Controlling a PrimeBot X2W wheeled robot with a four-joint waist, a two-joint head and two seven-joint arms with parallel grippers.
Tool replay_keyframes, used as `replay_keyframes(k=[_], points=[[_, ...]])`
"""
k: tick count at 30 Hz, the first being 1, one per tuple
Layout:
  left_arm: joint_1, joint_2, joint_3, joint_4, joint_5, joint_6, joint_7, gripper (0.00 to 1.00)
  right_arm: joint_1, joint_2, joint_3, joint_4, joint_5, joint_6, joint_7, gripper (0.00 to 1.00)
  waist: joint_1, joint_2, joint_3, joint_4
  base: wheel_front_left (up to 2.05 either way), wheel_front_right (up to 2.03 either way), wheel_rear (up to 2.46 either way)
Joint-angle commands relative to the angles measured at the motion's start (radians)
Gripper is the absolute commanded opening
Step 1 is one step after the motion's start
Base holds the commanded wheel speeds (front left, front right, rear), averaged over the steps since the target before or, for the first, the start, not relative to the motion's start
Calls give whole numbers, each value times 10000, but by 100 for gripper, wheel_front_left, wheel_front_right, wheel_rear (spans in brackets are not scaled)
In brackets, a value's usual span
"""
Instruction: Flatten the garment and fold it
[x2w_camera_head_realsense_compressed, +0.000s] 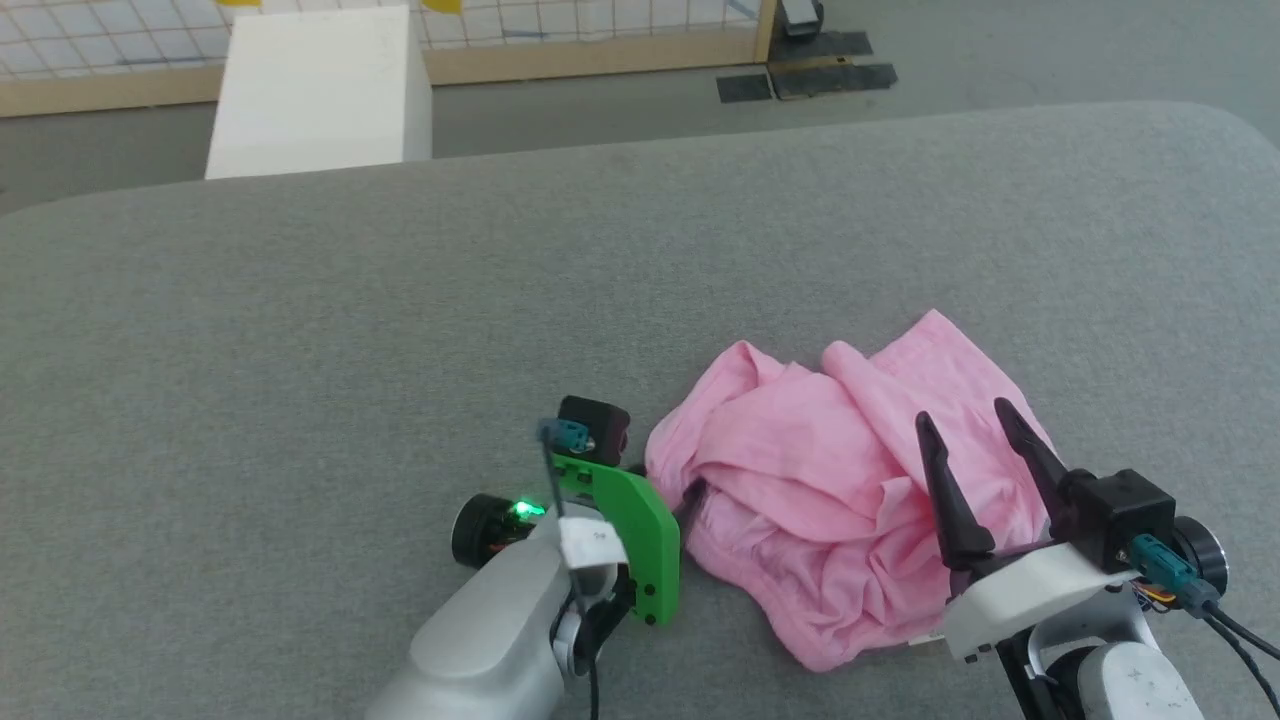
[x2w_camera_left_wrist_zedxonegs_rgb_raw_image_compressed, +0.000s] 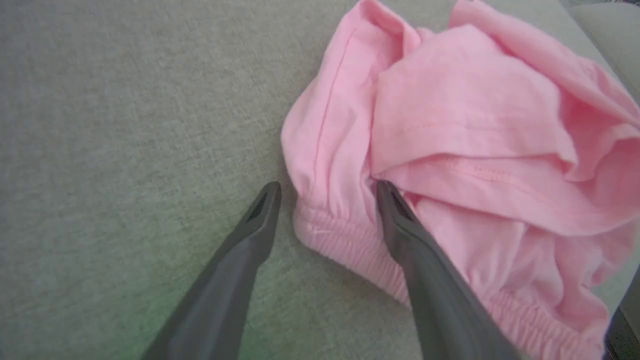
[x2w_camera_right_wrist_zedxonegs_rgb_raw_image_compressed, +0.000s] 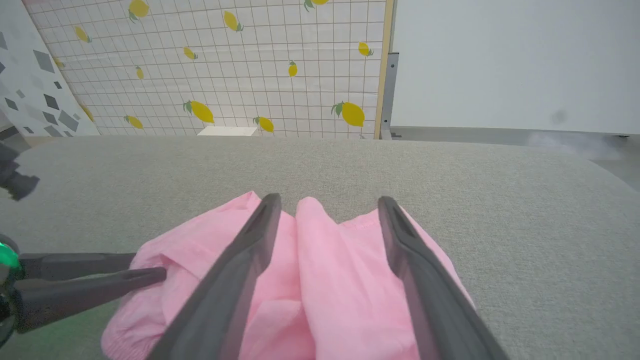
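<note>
Head view: the left forearm rises from the bottom edge and its wrist, carrying a green bracket (x2w_camera_head_realsense_compressed: 625, 530), turns the left gripper (x2w_camera_head_realsense_compressed: 692, 492) sideways at the left edge of the garment (x2w_camera_head_realsense_compressed: 800, 470). The right gripper (x2w_camera_head_realsense_compressed: 962, 412) stands over the garment's right part, fingers pointing toward the far edge of the grey fabric-covered table (x2w_camera_head_realsense_compressed: 400, 320), spread wide and holding nothing. The crumpled pink garment lies right of the table's middle, well short of the far edge, beyond which a white box (x2w_camera_head_realsense_compressed: 320, 95) stands.

Left wrist view adds detail: the gathered waistband (x2w_camera_left_wrist_zedxonegs_rgb_raw_image_compressed: 345, 240) lies between wide-open fingers, one over bare table, the other with its tip at a fold; nothing is clamped.

Right wrist view shows a ridge of cloth between the spread fingers, the left gripper's fingers reaching in from the side, and a lemon-print panel (x2w_camera_right_wrist_zedxonegs_rgb_raw_image_compressed: 225, 65) behind the table.
</note>
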Motion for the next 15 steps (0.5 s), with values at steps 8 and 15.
replay_keyframes(k=[8,15], points=[[-587,26,-1100,547,-618,388,2727,0,-263,-1,-110,231,229,-15,-246,100,0,-1,267,-206,0,0,0],[-946,573,199,-176,-29,1930,-942,0,-324,-1,-234,343,373,-15,-392,100,0,-1,141,3,0,0,0]])
